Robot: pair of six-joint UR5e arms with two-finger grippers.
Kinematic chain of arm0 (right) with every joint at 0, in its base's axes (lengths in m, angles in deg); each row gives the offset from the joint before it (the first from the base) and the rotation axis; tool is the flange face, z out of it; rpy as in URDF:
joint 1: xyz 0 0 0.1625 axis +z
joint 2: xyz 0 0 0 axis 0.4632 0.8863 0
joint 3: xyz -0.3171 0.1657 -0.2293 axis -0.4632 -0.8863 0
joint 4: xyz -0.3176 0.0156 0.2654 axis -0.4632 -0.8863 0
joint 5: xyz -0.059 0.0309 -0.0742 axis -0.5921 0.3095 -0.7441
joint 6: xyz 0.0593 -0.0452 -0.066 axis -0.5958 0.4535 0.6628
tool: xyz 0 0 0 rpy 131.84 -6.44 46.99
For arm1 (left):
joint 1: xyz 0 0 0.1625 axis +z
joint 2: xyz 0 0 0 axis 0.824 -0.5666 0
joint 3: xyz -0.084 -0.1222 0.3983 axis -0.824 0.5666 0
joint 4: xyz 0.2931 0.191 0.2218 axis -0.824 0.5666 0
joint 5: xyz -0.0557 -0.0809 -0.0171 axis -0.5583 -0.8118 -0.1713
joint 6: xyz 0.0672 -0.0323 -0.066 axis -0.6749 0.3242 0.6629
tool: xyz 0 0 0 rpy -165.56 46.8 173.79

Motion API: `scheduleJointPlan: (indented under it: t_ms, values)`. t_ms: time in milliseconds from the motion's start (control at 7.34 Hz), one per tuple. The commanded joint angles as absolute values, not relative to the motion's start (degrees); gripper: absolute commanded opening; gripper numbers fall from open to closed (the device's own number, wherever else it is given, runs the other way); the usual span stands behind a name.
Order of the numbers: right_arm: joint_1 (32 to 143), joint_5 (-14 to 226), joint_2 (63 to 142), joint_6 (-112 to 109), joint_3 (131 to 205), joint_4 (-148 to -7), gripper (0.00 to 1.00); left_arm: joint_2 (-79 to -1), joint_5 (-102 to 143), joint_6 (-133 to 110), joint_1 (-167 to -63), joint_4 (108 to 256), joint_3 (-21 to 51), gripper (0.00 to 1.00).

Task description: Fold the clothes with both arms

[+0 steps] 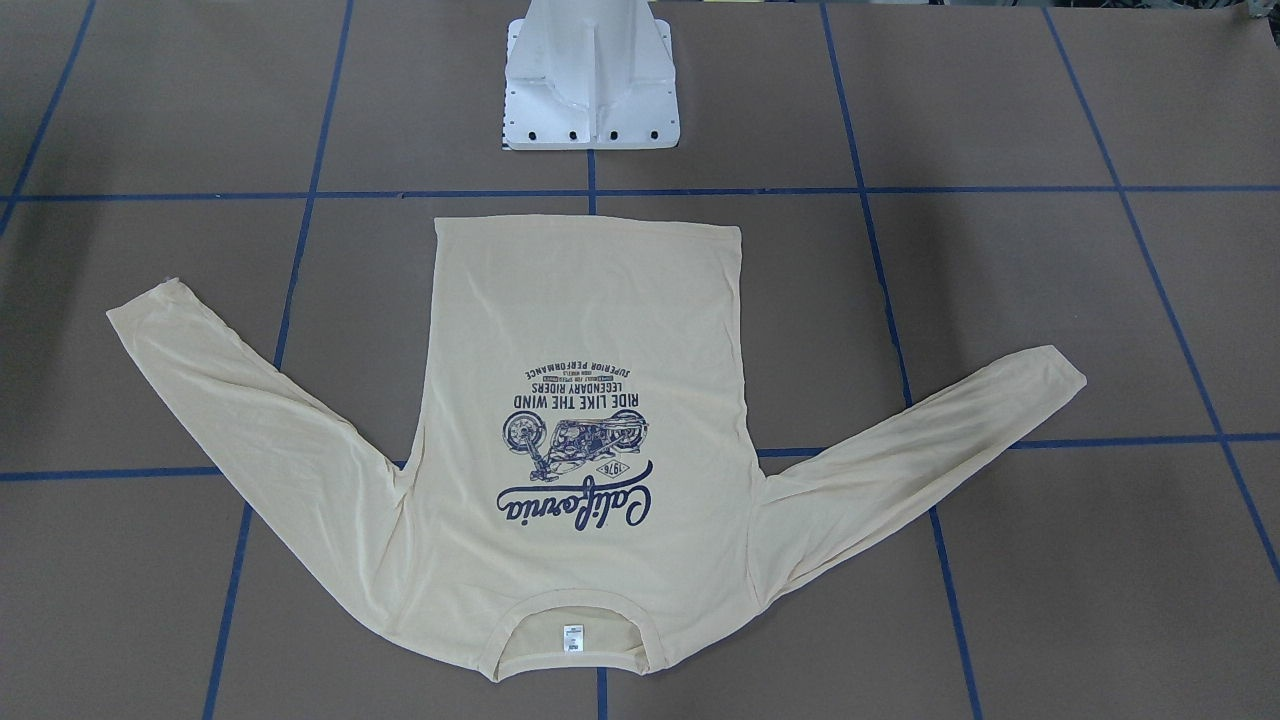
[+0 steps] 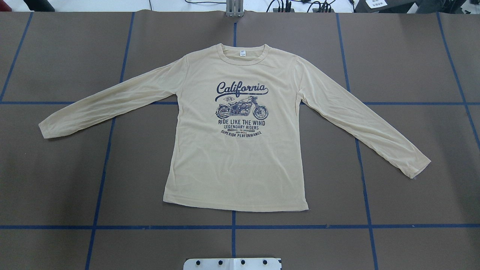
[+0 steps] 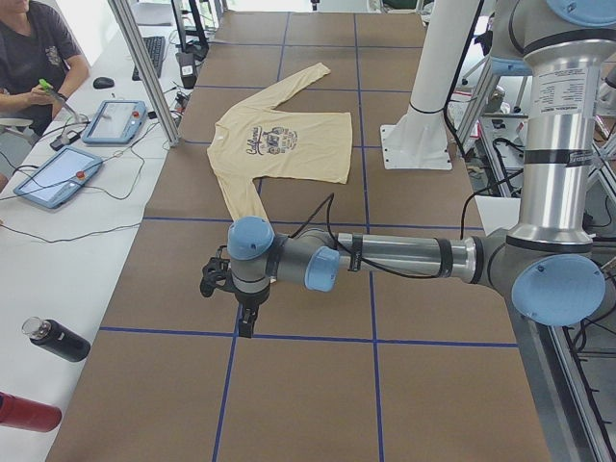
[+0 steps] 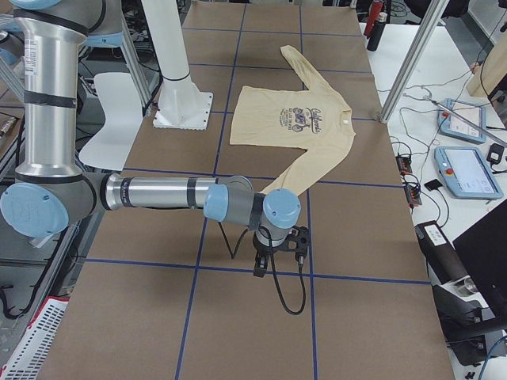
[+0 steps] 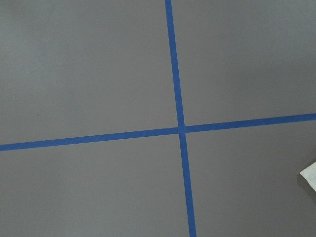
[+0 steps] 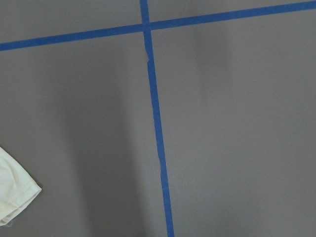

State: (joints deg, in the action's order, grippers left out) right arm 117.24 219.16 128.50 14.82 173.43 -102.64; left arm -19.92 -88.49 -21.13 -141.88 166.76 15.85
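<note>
Left tool [image 3: 246,325], right tool [image 4: 258,267] only in side views, opening untellable; shirt [image 2: 236,165] flat overhead.

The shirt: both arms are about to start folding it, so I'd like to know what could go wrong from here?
1. The shirt lies flat and thin on the table, so a pinch might catch only the top layer or miss.
2. Its sleeves are spread unevenly: the robot's-right sleeve reaches nearer the robot than the robot's-left sleeve, so mirrored grasps may skew the fold.
</note>
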Motion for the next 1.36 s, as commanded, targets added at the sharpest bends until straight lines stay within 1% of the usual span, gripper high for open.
scheduleJointPlan:
  t_ms: [0,272,545,681,817,953,1090,1226]
  values:
    - [117.2,219.3,127.8,14.8,173.8,-102.6,1.0,-19.9,-88.5,-21.0,-141.9,166.8,15.9,1.0]
    - [117.2,219.4,127.7,14.6,174.3,-102.5,1.0,-19.9,-88.6,-21.0,-141.9,166.9,16.1,1.0]
    - [117.0,219.3,125.6,14.1,175.5,-102.4,1.0,-20.9,-91.2,-21.0,-141.9,167.2,16.0,1.0]
    - [115.0,219.4,124.2,14.1,175.8,-101.6,1.0,-21.8,-91.2,-20.9,-141.9,167.3,15.9,1.0]
    - [112.8,219.4,123.9,11.8,175.7,-97.9,1.0,-22.4,-92.1,-21.2,-141.9,167.9,16.1,1.0]
    - [108.0,219.5,122.4,7.7,175.6,-90.5,1.0,-22.6,-94.5,-21.2,-141.9,170.2,15.6,1.0]
    - [103.7,219.4,122.0,-2.1,175.4,-86.8,1.0,-22.6,-94.6,-21.2,-141.8,175.1,15.5,1.0]
    - [97.7,218.9,121.0,-7.2,174.6,-82.4,1.0,-21.9,-94.6,-20.7,-141.8,177.9,14.1,1.0]
